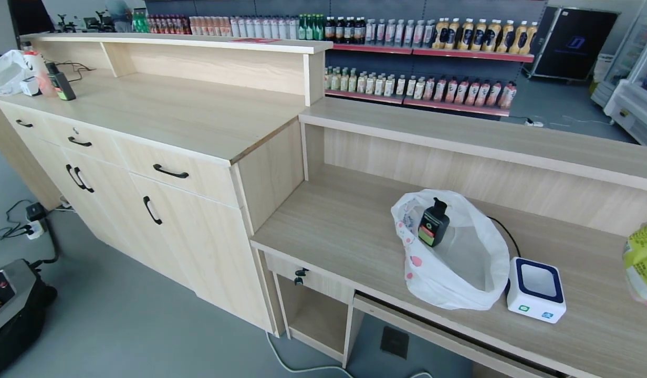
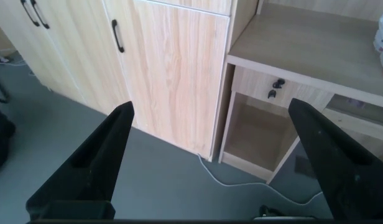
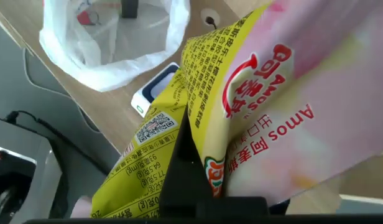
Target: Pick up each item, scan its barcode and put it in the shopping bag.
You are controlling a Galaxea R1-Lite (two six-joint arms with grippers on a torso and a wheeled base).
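Snack packet (image 3: 253, 93) clamped in right gripper (image 3: 194, 162), right of scanner (image 1: 536, 289), seemingly not yet scanned; next move calls for carrying it straight over scanner, then dropping into shopping bag (image 1: 434, 278) just left of scanner; left gripper (image 2: 210, 106) wide, empty, far left of scanner

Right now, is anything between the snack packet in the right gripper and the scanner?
Nothing visible. Bare desktop lies between the snack packet and the scanner. The shopping bag sits beside the scanner on its other side, open, with a dark bottle inside.
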